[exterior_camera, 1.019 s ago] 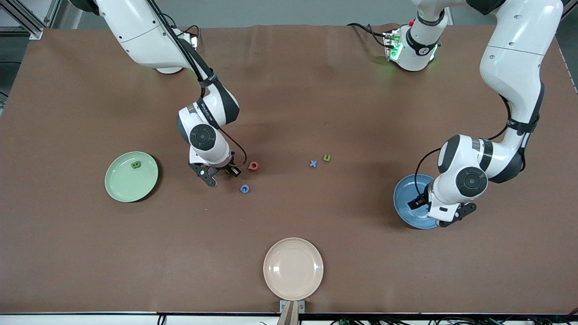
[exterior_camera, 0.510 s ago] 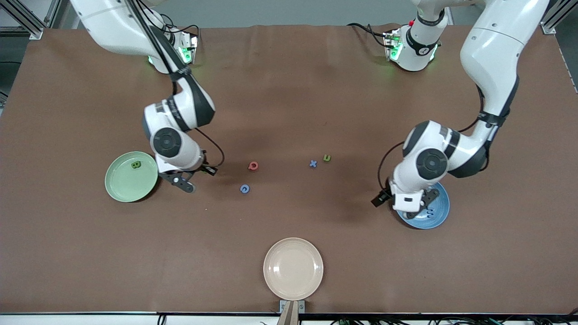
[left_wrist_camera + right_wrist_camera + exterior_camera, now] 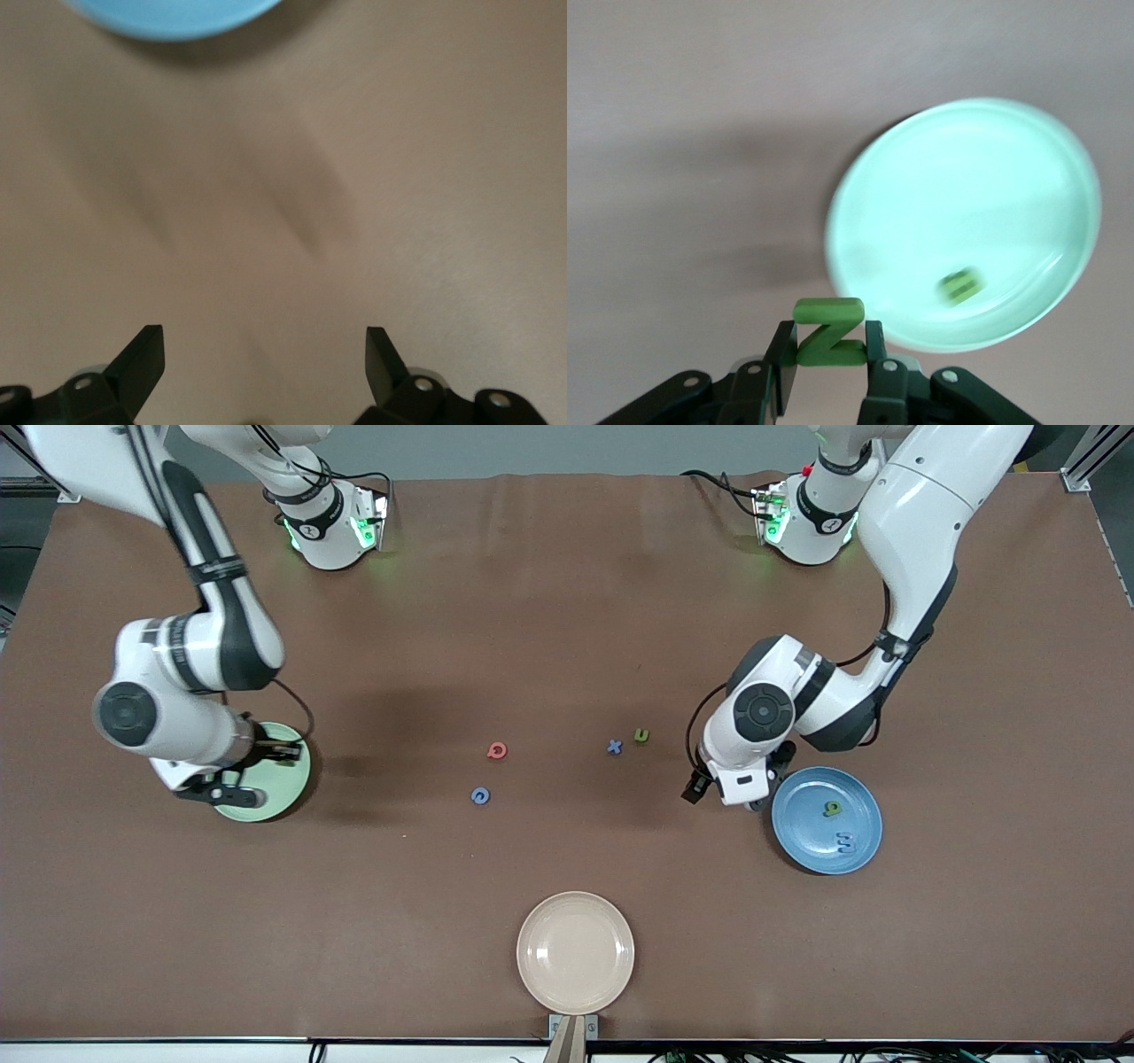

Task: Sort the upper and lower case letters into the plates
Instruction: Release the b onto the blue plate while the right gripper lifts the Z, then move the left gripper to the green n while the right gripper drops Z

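Note:
My right gripper [image 3: 829, 341] is shut on the green N [image 3: 829, 334] and holds it over the edge of the pale green plate [image 3: 966, 195], where the green B [image 3: 961, 285] lies. In the front view that gripper [image 3: 232, 786] covers much of the plate [image 3: 288, 784]. My left gripper [image 3: 263, 354] is open and empty over bare table beside the blue plate [image 3: 802, 824], which holds the green g [image 3: 832, 809] and blue m [image 3: 846, 841]. Red Q [image 3: 497, 751], blue G [image 3: 480, 796], blue x [image 3: 614, 747] and green u [image 3: 641, 735] lie mid-table.
A cream-beige plate [image 3: 575, 952] sits near the table's front edge, nearer to the front camera than the loose letters. The blue plate's rim [image 3: 168, 18] shows in the left wrist view.
My right arm has swung from beside the red Q to over the pale green plate with the N. My left arm has moved off the blue plate toward the middle, uncovering g and m.

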Controlling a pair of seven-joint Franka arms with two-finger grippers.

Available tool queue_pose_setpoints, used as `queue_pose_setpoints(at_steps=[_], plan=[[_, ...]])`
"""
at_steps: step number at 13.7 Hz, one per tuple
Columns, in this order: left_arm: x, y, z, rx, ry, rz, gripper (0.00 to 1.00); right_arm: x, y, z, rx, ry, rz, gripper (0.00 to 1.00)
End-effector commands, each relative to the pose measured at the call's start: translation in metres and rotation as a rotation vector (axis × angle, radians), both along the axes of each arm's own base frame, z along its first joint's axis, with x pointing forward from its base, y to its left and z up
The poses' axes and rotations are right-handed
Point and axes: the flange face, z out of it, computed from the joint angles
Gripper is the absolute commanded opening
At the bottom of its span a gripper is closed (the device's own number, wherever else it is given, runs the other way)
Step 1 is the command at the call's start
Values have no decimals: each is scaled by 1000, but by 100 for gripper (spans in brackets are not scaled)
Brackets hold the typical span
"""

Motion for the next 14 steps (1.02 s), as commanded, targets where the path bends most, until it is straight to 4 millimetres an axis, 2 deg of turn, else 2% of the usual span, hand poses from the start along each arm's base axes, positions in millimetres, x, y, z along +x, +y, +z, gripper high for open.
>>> queue_pose_setpoints(at_steps=[1,4,6,9,14], plan=[[-27,-14,-5,29,12,109,98,-6,-40,-26,33,-26,121,12],[-56,-41,-19,21,2,177,95,-13,-55,-62,45,-46,141,12],[-66,-47,-26,19,-25,197,95,-19,-52,-82,50,-55,139,13],[-93,-55,-46,18,-99,176,95,-23,-46,-106,56,-71,144,13],[-108,-74,-55,2,-113,172,90,-25,-44,-111,58,-59,146,19]])
